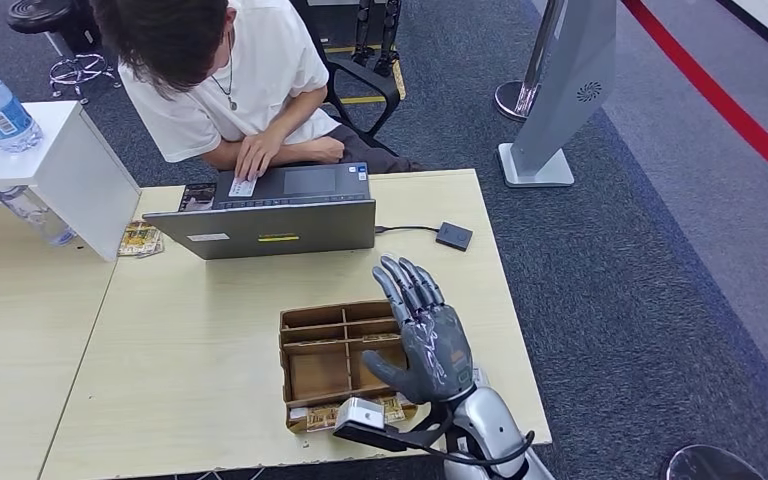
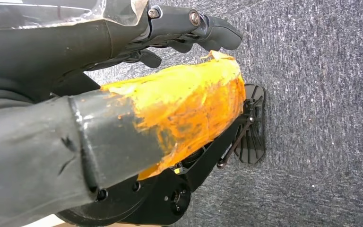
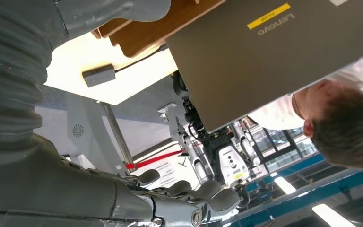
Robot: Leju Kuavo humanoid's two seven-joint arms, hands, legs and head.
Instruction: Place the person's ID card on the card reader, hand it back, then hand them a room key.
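Right hand point(image 1: 425, 335) is up over the table with its fingers stretched out and apart, nothing in it, hovering above the right side of the cardboard divided tray point(image 1: 312, 350). Your left hand point(image 2: 189, 28) hangs low by the carpet, fingers curled in, and nothing held that I can make out.

Now, the ID card point(image 1: 243, 187): it sits under the person's hand point(image 1: 258, 155) on the far side of the open laptop point(image 1: 270, 222), resting at the keyboard's left edge. Well apart from your hand, so you've got a reach ahead of you.

The small black card reader point(image 1: 454, 236) lies on the table to the right of the laptop, wired to it.

Handling call: that card looks thin, stiff, light and slick. Lying flat, it gives you little to grab, so you'd likely want it offered up and pinched by a short edge between thumb and finger. Squeeze gently; it could slide out.
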